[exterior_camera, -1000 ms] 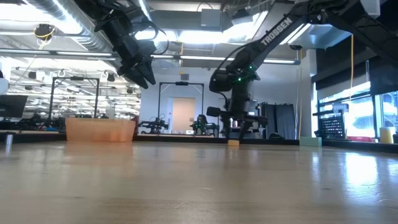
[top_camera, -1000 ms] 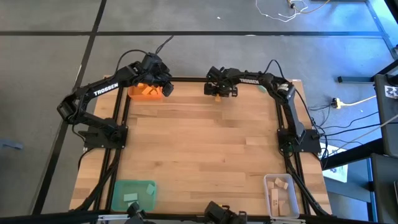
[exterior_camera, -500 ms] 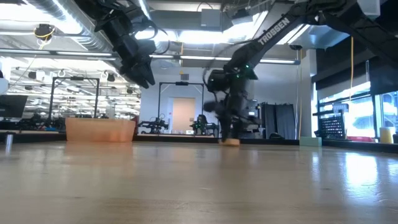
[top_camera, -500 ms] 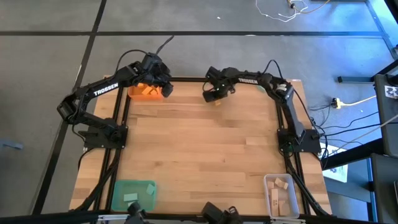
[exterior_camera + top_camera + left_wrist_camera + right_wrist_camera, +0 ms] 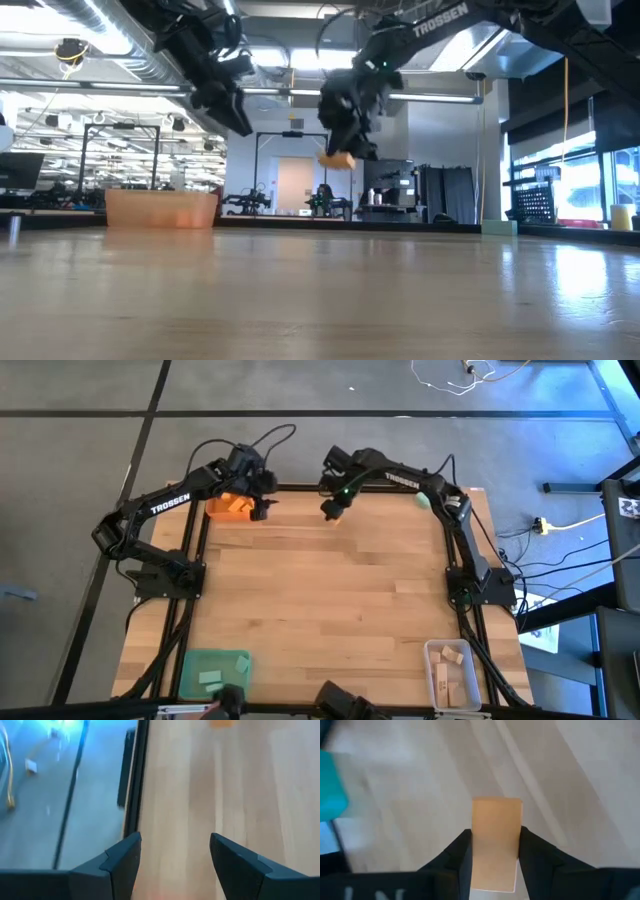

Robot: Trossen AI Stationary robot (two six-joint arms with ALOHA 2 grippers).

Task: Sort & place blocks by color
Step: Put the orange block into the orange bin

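light wooden table [image 5: 330,600] | orange square tray [image 5: 228,508]: far-left corner | green square tray [image 5: 213,670]: near-left corner | clear square tray [image 5: 452,673]: near-right corner

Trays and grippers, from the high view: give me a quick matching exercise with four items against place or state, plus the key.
1. orange tray
2. green tray
3. clear tray
4. right gripper

a. near right corner, holds pale blocks
b. lifted off the table, shut on an orange block
c. far left corner, by the left gripper
d. near left corner

Pairs: 1-c, 2-d, 3-a, 4-b
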